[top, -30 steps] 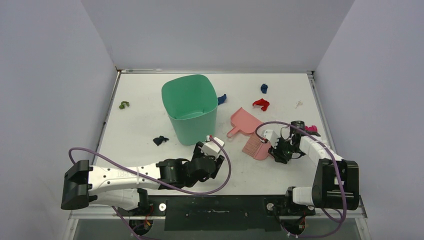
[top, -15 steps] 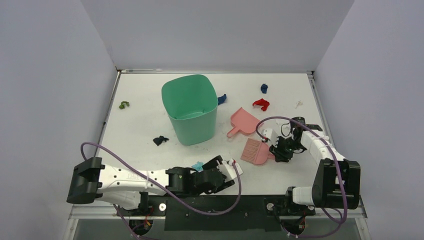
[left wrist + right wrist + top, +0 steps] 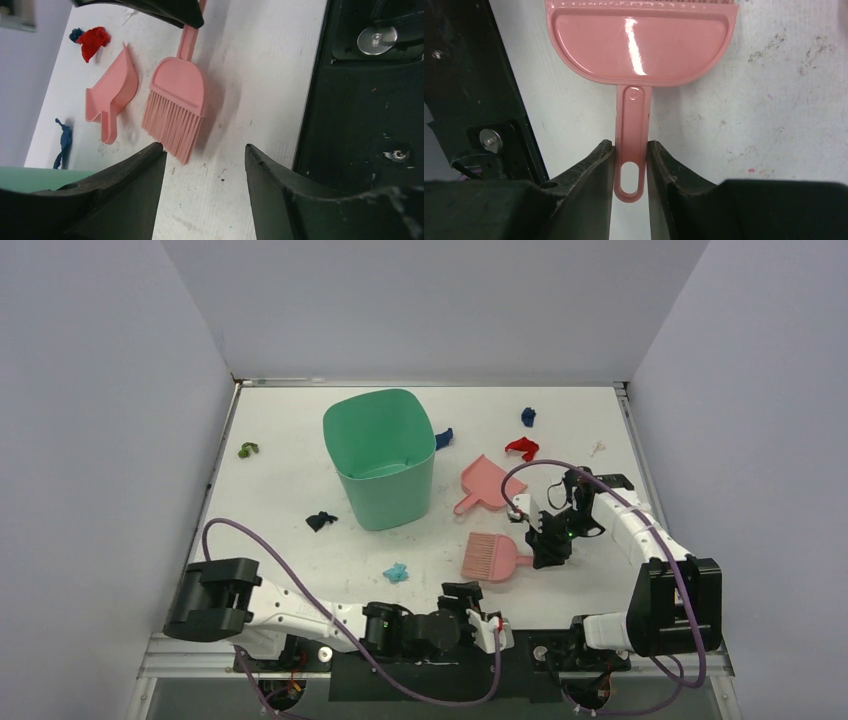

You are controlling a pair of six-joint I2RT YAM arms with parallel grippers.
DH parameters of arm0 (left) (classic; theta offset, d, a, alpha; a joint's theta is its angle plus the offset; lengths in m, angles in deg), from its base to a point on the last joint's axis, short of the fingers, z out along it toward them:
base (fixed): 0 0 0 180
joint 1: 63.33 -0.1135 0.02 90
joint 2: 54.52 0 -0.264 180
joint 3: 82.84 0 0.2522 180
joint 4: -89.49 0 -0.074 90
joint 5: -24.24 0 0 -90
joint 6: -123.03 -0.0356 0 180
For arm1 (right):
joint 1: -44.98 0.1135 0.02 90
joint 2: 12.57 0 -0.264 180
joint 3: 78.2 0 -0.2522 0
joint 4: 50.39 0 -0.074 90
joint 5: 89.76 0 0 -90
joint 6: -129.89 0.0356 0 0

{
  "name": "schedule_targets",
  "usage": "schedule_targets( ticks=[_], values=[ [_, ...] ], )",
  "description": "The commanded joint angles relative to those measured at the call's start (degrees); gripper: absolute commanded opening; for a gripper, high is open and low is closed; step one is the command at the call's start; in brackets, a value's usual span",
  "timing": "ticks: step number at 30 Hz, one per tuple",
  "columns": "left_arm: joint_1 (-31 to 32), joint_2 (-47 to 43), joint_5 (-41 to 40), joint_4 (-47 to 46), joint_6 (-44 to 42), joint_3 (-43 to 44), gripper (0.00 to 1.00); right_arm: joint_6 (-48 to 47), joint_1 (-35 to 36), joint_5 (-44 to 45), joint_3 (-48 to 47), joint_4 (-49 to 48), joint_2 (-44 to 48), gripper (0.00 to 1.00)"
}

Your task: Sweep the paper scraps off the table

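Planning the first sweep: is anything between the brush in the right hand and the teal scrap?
Nothing visible: only bare table lies between the brush and the teal scrap.

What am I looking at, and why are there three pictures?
It is a robot: the left arm and the right arm are bolted at the near edge of a white table. The wide picture comes from a camera overhead; the other two come from cameras on each wrist. On the table are a green bin, a pink dustpan and small paper scraps. The right gripper is shut on the handle of the pink brush. The left gripper is open and empty.
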Motion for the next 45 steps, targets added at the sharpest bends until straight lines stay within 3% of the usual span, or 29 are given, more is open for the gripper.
schedule_targets(
  ticks=[1, 6, 10, 19, 25, 30, 35, 36, 37, 38, 40, 43, 45],
  values=[
    [0.2, 5.6, 0.3, -12.3, -5.5, -0.1, 0.57, 3.0, 0.8, -6.5, -3.7, 2.6, -1.4, 0.05],
    [0.5, 12.4, -3.9, -20.7, -7.7, 0.3, 0.55, 4.2, 1.1, -6.1, -4.1, 2.9, -1.7, 0.05],
    [1.4, 19.3, -11.3, -30.1, -15.3, 1.5, 0.52, 3.2, 1.4, -6.3, -4.7, 4.5, -2.3, 0.05],
    [1.1, 30.6, -17.9, -46.2, -27.9, 3.5, 0.45, 1.6, 1.6, -6.3, -4.9, 6.4, -3.4, 0.05],
    [0.5, 35.5, -19.5, -58.6, -36.4, 4.4, 0.29, 0.7, 1.7, -6.3, -4.8, 6.9, -3.9, 0.05],
    [-0.4, 35.3, -19.0, -59.4, -36.6, 4.2, 0.11, 0.3, 1.7, -6.4, -4.7, 7.1, -3.5, 0.05],
    [-0.6, 31.8, -19.0, -56.0, -33.7, 2.6, 0.0, -0.6, 1.7, -7.0, -4.8, 8.1, -2.5, 0.06],
    [-0.6, 30.8, -18.8, -54.9, -32.7, 2.1, 0.0, -0.9, 1.7, -7.4, -5.0, 8.4, -2.2, 0.09],
    [-0.6, 29.7, -18.8, -54.1, -31.8, 1.6, 0.0, -0.9, 1.6, -8.1, -5.4, 8.7, -1.8, 0.19],
    [-0.6, 28.7, -18.9, -53.4, -31.1, 1.0, 0.0, -1.4, 1.2, -9.4, -6.4, 9.5, -1.4, 0.35],
    [-0.5, 26.1, -19.6, -51.5, -28.7, 0.1, 0.0, -3.1, 0.5, -12.6, -8.7, 12.3, -0.5, 0.5],
    [-0.5, 19.0, -17.8, -43.7, -22.1, -1.7, 0.0, -2.7, 0.4, -16.4, -13.4, 14.9, 0.3, 0.63],
    [-0.6, 14.1, -16.2, -38.2, -17.3, -3.0, 0.0, -1.2, 0.4, -18.0, -16.7, 15.8, 0.3, 0.67]
  ],
)
